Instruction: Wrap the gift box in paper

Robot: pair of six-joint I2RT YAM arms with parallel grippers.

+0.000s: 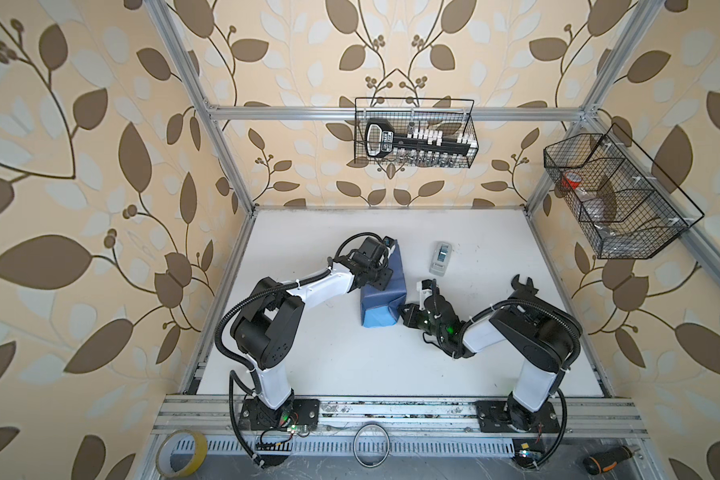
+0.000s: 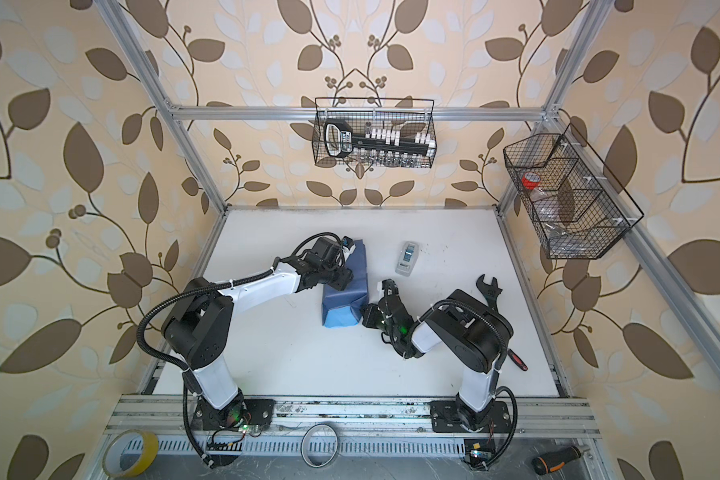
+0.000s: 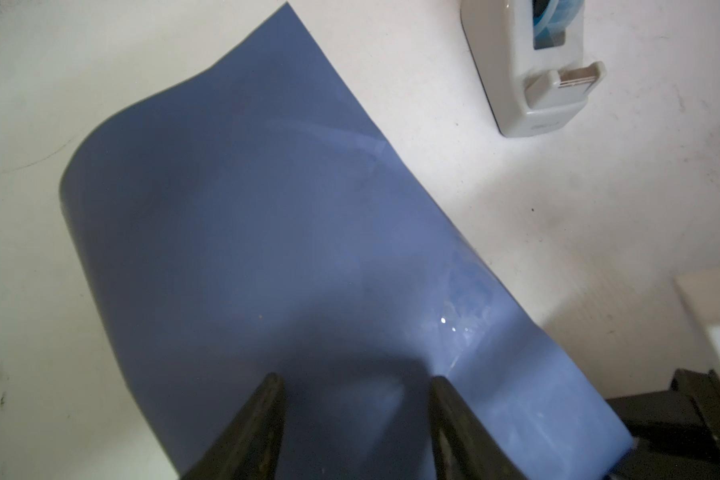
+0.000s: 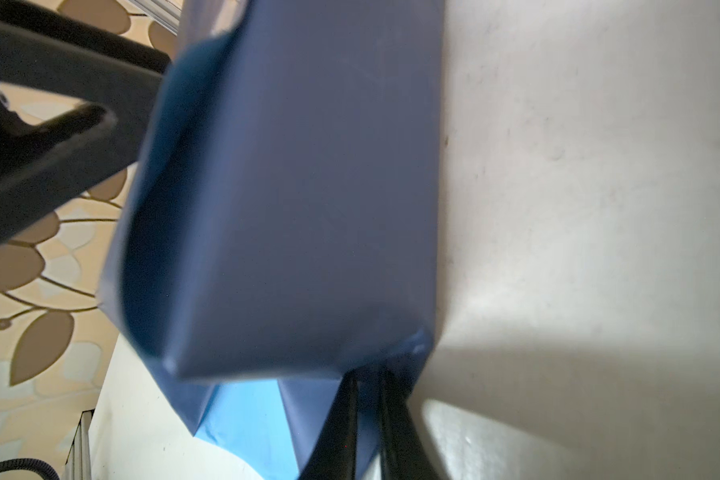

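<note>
Low, left gripper (image 3: 356, 380) reaching forward, spread over the paper (image 3: 246, 228), right gripper (image 4: 368, 376) angled inward, pinching its corner

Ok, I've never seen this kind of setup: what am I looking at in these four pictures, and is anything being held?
These are two robot arms bolted to the near edge of a white table, each ending in a two-fingered gripper. Two pictures come from two overhead cameras. The other two come from cameras on the arms' wrists, looking along the fingers. At the centre lies a parcel of blue paper. The gift box is presumably inside, but it is hidden. The left gripper is open, with its fingers apart over the top of the paper. The right gripper has its fingers almost together on a paper flap at the parcel's near corner. A grey tape dispenser and a black wrench also lie on the table.
</note>
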